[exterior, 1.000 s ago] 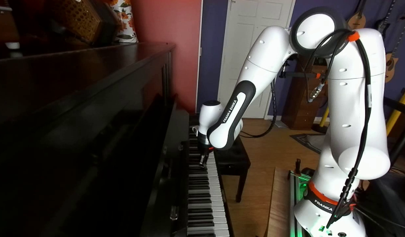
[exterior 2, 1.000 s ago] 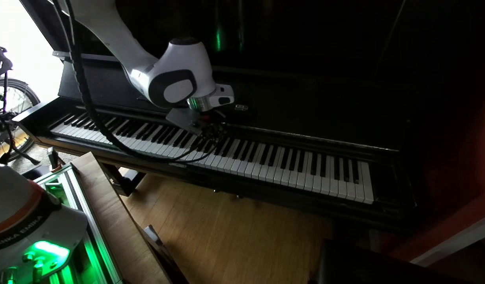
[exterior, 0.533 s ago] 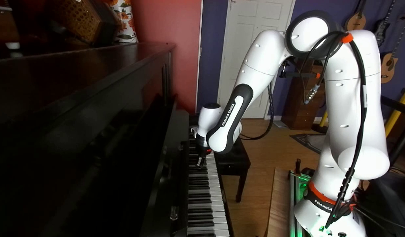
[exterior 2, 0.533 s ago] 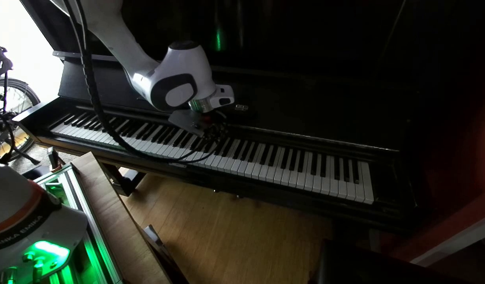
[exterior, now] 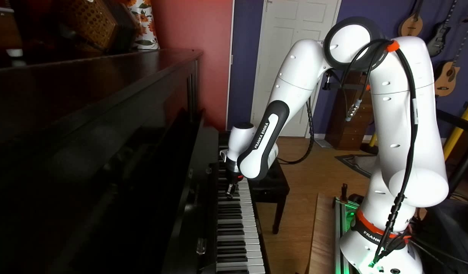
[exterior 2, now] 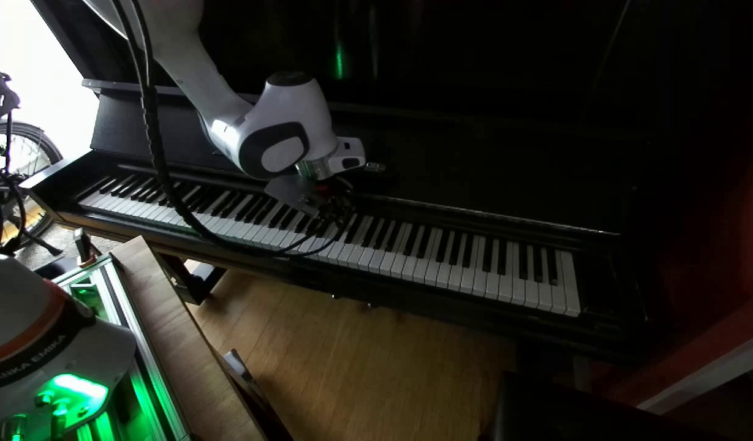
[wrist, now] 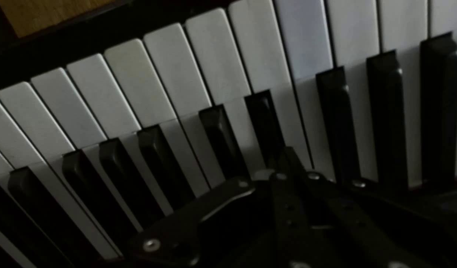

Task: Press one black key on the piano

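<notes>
The piano is a dark upright with a long row of white and black keys, and its case shows in both exterior views [exterior: 142,95] [exterior 2: 486,165]. My gripper [wrist: 284,154] is shut and empty, with its dark fingertips together. In the wrist view the tips lie over the back part of a black key [wrist: 264,115], near its right edge. I cannot tell whether they touch it. In both exterior views the gripper [exterior: 230,193] [exterior 2: 334,214] points down at the middle of the keyboard. The dark tips blend into the black keys there.
Neighbouring black keys [wrist: 217,126] [wrist: 338,111] stand close on both sides of the fingertips. The upright key lid [exterior: 203,152] rises behind the keys. A dark padded bench [exterior: 270,179] stands beside the keyboard. The arm's black cable [exterior 2: 229,242] hangs in front of the keys.
The arm has lowered, its elbow dropping. The gripper has moved slightly down and a little toward the back of the keys and along the keyboard. It stays shut.
</notes>
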Robot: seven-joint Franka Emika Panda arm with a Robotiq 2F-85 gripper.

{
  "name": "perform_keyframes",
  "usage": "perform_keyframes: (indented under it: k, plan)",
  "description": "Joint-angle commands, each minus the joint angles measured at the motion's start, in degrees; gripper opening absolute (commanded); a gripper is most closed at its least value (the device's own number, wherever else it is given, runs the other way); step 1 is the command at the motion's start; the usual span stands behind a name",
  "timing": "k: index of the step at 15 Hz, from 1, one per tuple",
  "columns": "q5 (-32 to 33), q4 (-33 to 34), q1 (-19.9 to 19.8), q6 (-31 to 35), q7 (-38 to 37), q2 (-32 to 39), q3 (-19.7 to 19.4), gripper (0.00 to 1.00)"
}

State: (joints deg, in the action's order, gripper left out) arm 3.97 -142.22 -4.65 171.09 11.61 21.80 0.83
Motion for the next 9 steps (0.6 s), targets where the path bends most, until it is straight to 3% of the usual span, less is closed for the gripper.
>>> perform_keyframes:
  k: [1,9]
  plan:
    - [-0.27,1.01,-1.48,1.07,0.65,2.27,1.23,0.0]
    - [-1.4,-1.09,-2.34,-1.74,0.17,-3.49,2.72,0.0]
